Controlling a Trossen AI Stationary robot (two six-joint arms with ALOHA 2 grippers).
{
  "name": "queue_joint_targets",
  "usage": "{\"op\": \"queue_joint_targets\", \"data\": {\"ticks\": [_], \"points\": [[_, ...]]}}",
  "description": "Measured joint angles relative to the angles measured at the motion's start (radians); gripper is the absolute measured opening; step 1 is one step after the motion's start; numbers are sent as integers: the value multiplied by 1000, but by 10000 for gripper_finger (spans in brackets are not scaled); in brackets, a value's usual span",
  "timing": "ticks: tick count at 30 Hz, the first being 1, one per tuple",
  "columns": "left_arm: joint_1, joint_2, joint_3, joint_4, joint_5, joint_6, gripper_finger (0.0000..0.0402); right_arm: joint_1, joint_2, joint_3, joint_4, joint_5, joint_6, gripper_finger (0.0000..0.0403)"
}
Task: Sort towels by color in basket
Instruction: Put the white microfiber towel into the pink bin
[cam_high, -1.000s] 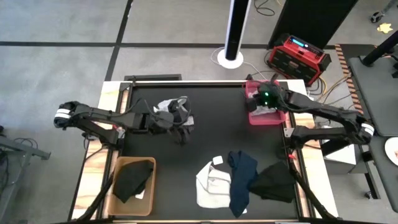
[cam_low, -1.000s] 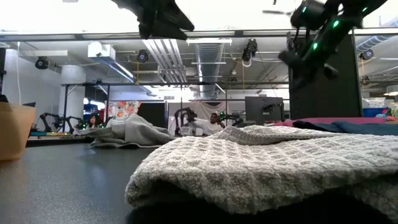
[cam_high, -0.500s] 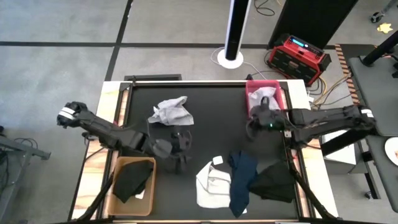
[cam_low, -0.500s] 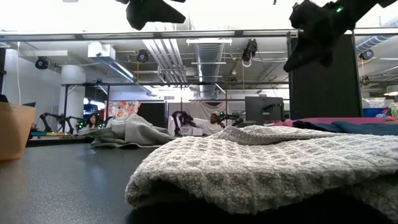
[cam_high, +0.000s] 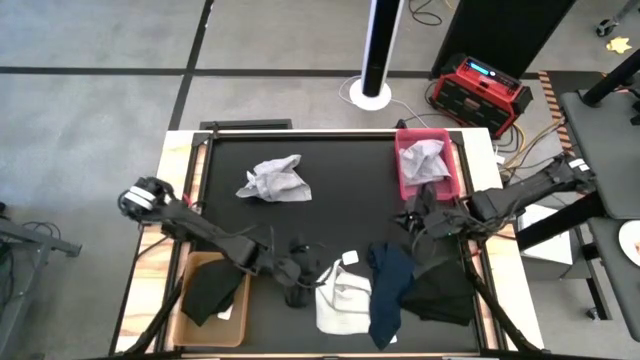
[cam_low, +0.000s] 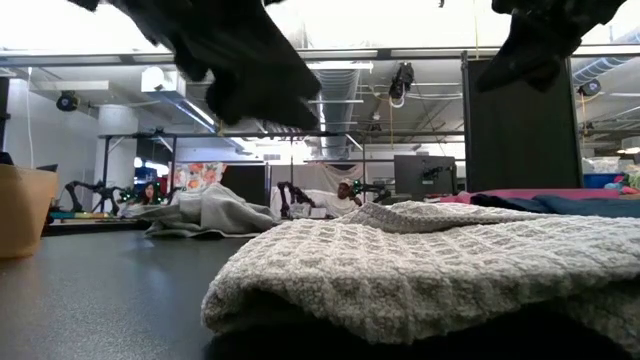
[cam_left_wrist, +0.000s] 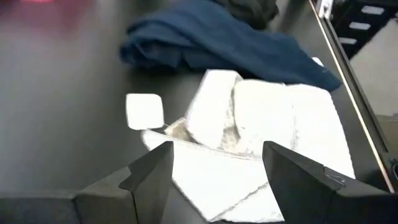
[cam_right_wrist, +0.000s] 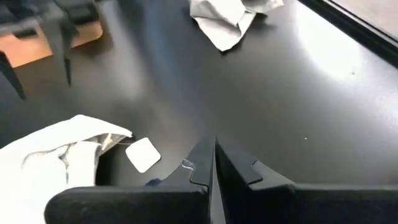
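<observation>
Hovering low-centre in the high view, left tool (cam_high: 300, 283) beside white towel (cam_high: 340, 297); right tool (cam_high: 420, 220) right of centre above navy towel (cam_high: 388, 290). Framing that white towel (cam_left_wrist: 249, 143) between spread, empty fingers (cam_left_wrist: 152, 171) in the left wrist view, likely to grasp it. Showing right fingers (cam_right_wrist: 205, 163) pressed together, empty, in the right wrist view.
</observation>
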Motion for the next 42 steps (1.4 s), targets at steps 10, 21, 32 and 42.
{"op": "queue_joint_targets", "data": {"ticks": [10,21,32,42], "points": [[70,168,46,111,22,-51,232,12,32,0,23,6,23,9],[113,220,60,96,48,-24,232,12,84,0,29,6,36,9],[111,270,51,95,80,-25,232,12,85,0,31,19,37,9],[111,285,50,114,50,30,190,12,85,0,30,33,37,9]]}}
